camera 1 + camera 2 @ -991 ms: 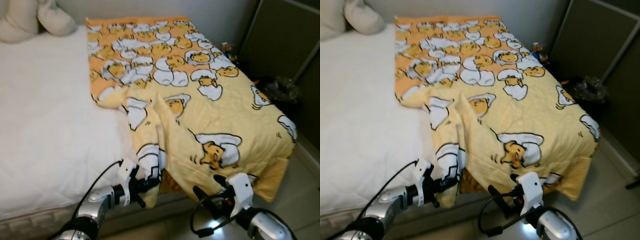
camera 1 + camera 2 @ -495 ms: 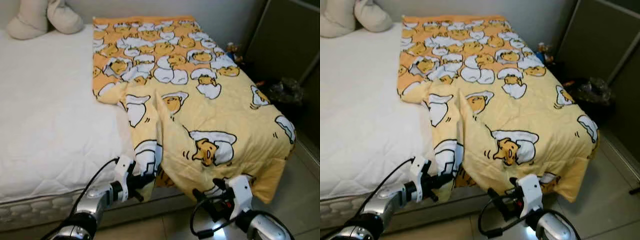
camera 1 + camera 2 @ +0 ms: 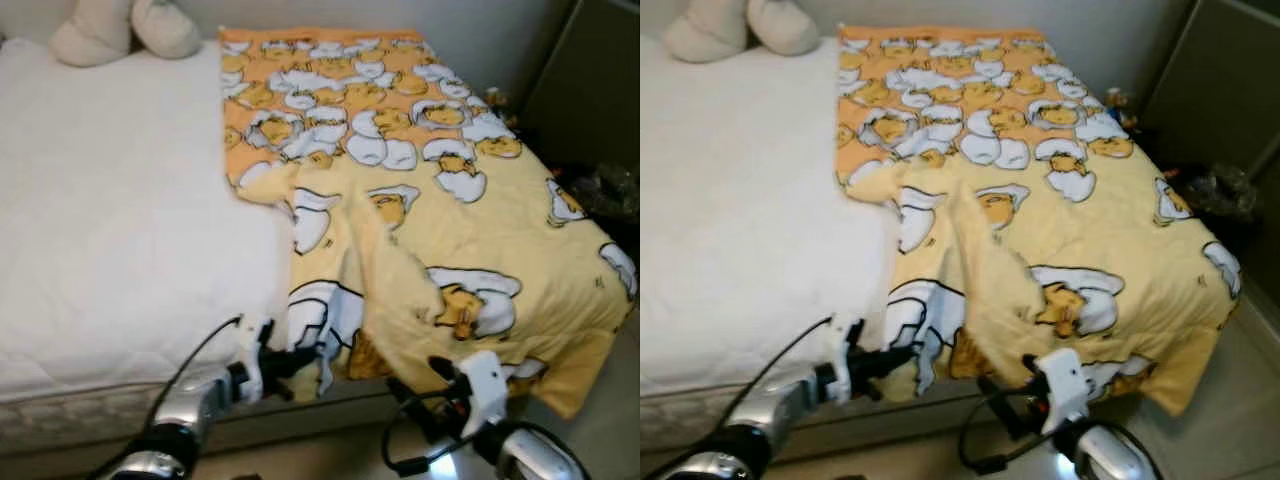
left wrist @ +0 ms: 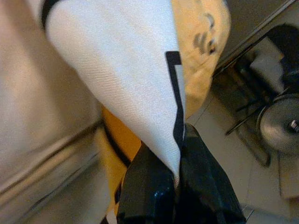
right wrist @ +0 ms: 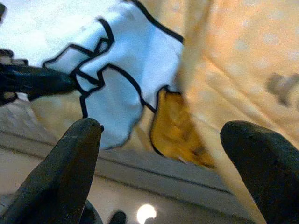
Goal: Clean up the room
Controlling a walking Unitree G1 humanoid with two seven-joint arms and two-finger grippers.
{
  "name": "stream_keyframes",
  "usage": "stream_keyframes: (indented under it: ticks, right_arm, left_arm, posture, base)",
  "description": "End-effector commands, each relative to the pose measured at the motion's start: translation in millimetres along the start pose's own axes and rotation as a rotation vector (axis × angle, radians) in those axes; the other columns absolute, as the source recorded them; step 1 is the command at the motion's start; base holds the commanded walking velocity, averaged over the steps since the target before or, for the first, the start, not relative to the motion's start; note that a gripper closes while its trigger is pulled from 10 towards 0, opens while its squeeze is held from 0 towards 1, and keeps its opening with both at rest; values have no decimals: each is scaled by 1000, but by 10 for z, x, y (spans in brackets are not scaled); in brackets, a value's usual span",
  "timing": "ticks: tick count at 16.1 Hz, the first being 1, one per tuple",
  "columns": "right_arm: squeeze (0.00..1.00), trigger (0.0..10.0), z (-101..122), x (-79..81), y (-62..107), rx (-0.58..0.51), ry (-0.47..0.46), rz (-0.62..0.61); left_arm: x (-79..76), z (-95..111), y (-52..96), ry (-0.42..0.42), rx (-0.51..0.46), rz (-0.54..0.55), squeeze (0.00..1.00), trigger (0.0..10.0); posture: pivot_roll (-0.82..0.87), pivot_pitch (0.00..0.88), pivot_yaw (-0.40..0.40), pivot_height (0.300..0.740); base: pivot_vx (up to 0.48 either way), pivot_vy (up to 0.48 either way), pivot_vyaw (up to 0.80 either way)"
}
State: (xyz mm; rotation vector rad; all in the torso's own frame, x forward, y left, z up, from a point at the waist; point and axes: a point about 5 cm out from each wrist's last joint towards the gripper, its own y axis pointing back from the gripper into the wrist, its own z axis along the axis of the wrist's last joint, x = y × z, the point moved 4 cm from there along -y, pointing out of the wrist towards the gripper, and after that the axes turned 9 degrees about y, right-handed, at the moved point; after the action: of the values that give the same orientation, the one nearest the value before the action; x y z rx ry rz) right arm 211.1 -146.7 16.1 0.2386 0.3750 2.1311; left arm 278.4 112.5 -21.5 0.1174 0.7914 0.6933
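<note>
A yellow blanket [image 3: 440, 200] printed with cartoon eggs covers the right half of the bed and hangs over its foot. My left gripper [image 3: 303, 358] is low at the bed's front edge, shut on the blanket's hanging white-and-black corner [image 4: 140, 79]. In the left wrist view the black fingers [image 4: 154, 186] pinch that edge. My right gripper [image 3: 418, 378] is open just below the blanket's hem, to the right of the left one. Its two fingers [image 5: 70, 158] stand wide apart with nothing between them, facing the hanging cloth [image 5: 135, 79].
The white mattress [image 3: 120, 220] lies bare on the left, with a beige plush toy [image 3: 125, 25] at its head. A dark cabinet [image 3: 595, 90] and dark clutter [image 3: 612, 185] stand right of the bed. Tiled floor [image 3: 1230, 420] runs along the foot.
The camera has swung, so the bed sits further right in the picture. My left gripper still holds the blanket corner, which now hangs further left along the bed's front edge.
</note>
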Motion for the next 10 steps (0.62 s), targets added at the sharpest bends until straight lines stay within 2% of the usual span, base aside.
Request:
stream_keyframes:
  ticks: [1,3,10]
  right_arm:
    - [0,10000,-15,-46,55,6,-6,-13]
    - [0,10000,-12,-50,57,7,-6,-15]
    - [0,10000,-18,-37,65,12,-8,-17]
  left_arm:
    - [-58,45,-49,7,-14,-28,0,10000]
    - [-26,36,-36,-19,-9,1,0,10000]
    - [48,-2,-32,-116,36,84,0,10000]
  posture:
    - [-163,53,4,740]
    - [-166,54,5,740]
    - [-169,59,10,740]
  base:
    - [0,480,0]
    - [0,480,0]
    - [0,0,0]
